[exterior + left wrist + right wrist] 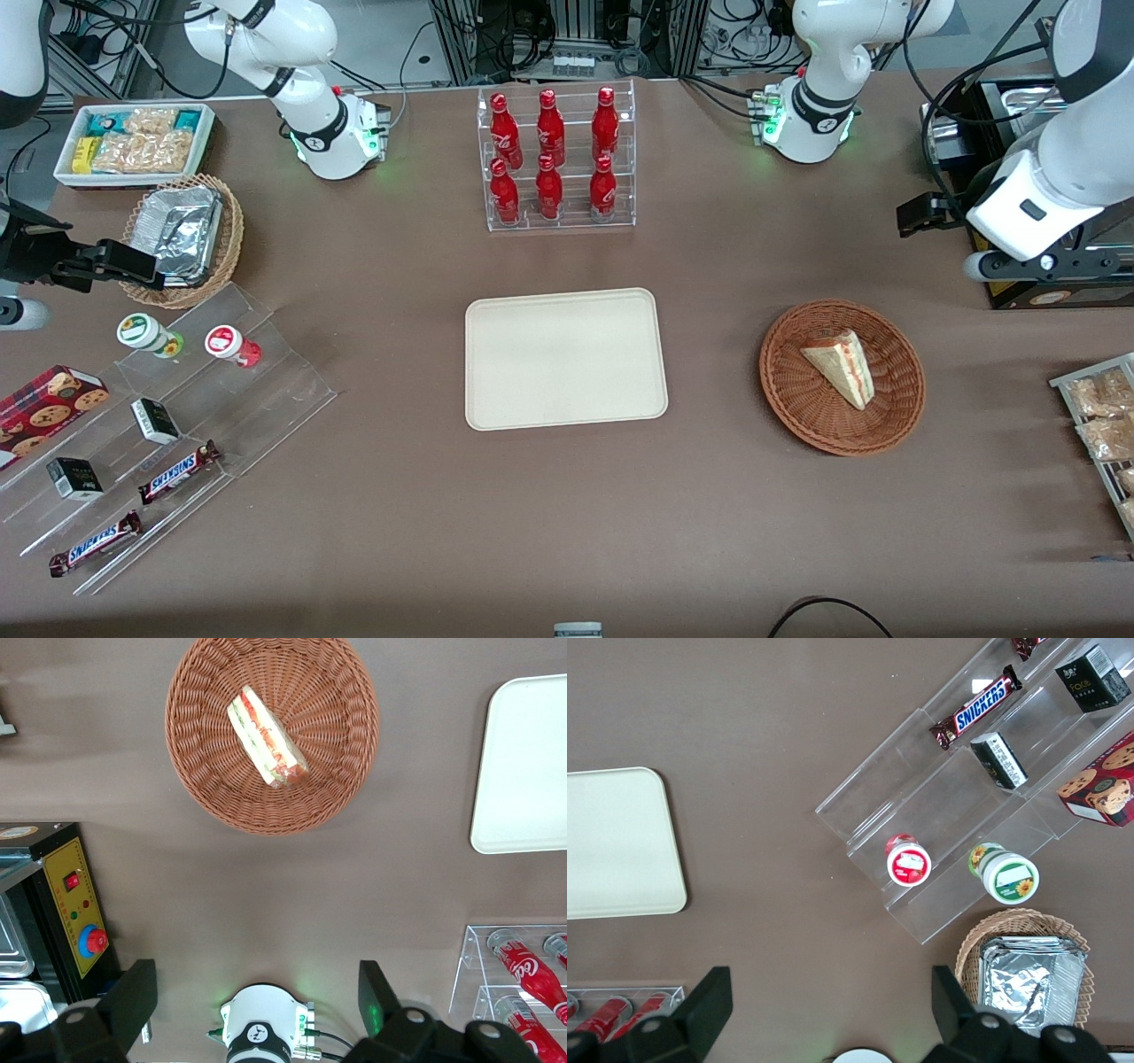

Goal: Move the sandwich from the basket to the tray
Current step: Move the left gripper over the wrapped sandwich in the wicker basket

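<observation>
The sandwich (840,367) lies in the basket (895,416): soft, light, best pinched across its bread faces. The gripper (257,1001) hovers above the counter (567,514), fingers (133,1001) released, tray (567,416) bare.

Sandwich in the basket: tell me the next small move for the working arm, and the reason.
Probably bring the gripper, open and well off the table toward the working arm's end, over the basket and start down onto the sandwich. The sandwich lies untouched in the basket with nothing on it, and the tray beside the basket is bare, so the grasp comes first.
</observation>
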Controlling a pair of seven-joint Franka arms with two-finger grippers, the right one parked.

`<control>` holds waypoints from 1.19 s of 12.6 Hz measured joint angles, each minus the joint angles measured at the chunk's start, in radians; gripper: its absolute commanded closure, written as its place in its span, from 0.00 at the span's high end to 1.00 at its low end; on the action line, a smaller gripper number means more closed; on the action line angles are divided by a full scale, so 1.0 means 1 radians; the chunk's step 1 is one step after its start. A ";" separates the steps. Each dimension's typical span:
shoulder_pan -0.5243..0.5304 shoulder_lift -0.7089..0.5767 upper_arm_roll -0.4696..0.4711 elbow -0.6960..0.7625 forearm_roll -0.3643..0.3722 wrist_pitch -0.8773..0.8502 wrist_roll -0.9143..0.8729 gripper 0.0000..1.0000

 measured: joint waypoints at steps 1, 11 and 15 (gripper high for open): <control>0.000 0.000 0.000 0.007 0.000 -0.004 0.000 1.00; 0.002 0.064 0.006 -0.239 -0.017 0.320 -0.128 1.00; 0.006 0.064 0.010 -0.405 -0.018 0.557 -0.146 1.00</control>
